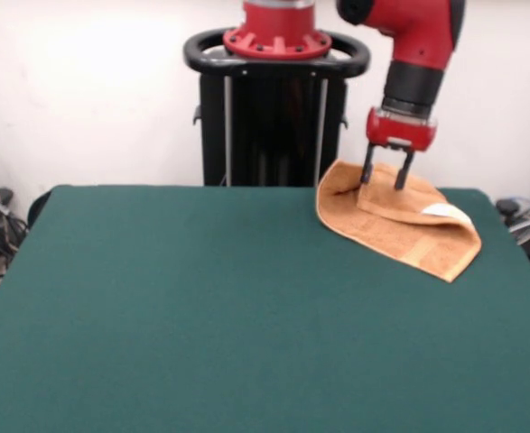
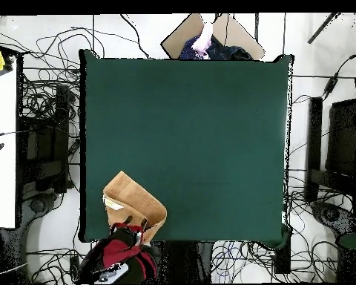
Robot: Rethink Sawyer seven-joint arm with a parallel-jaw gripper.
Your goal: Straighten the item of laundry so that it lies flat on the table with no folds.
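Note:
The item of laundry [image 1: 413, 230], an orange-tan towel, lies crumpled and folded over itself at the table's [image 1: 201, 298] far right corner in the front view. A white tag [image 1: 446, 211] shows on its upper layer. My gripper [image 1: 384, 183] hangs slightly tilted over the towel's rear part, open, with both fingertips down at the cloth. In the overhead view the towel [image 2: 130, 199] sits at the table's [image 2: 196, 133] lower left corner, and the gripper [image 2: 133, 227] covers its lower edge. I cannot tell whether any cloth sits between the fingers.
The towel reaches close to the table's edges at that corner. An open cardboard box with cloths in it shows beyond the table's top edge in the overhead view. Cables and equipment surround the table on the floor.

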